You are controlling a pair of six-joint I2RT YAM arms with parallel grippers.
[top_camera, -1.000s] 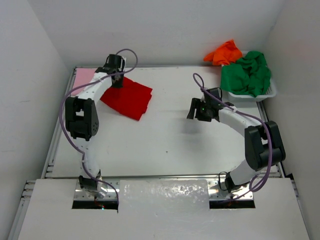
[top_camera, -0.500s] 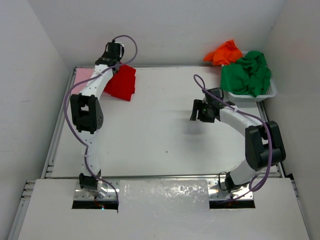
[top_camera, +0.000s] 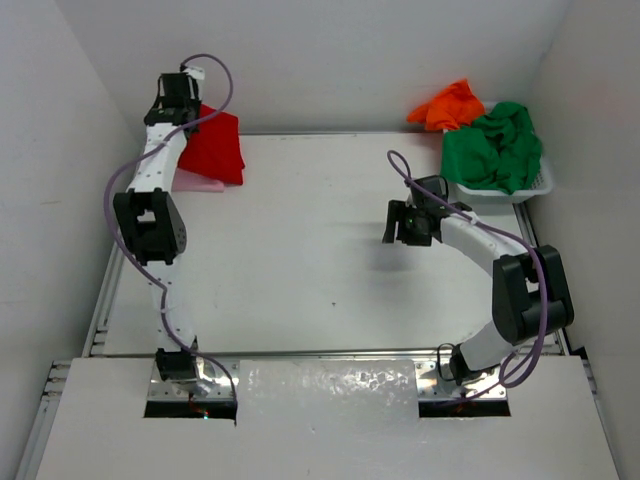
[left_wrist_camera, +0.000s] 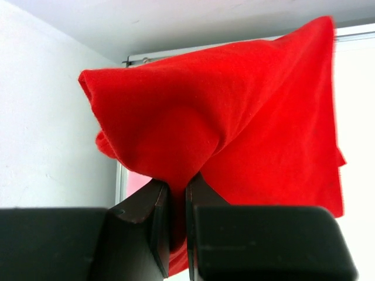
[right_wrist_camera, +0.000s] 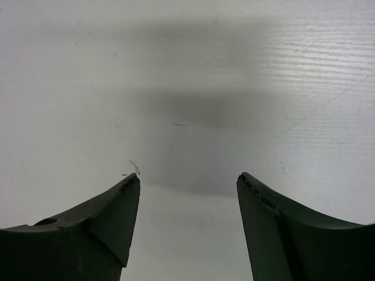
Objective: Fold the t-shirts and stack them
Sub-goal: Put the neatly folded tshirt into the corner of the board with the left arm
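One soft red t-shirt (left_wrist_camera: 234, 117) hangs creased (perhaps folded) from the left claw (left_wrist_camera: 177, 193).

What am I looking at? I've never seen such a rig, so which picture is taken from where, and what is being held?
Two robot arms are bolted at the near edge of a table. One camera looks down from above. Each wrist carries another camera that shows its own fingers. The left gripper is shut on a red shirt, which hangs at the far left corner over a pink shirt lying there. The right gripper is open and empty above bare table. A green shirt and an orange shirt sit bunched in a basket at the far right.
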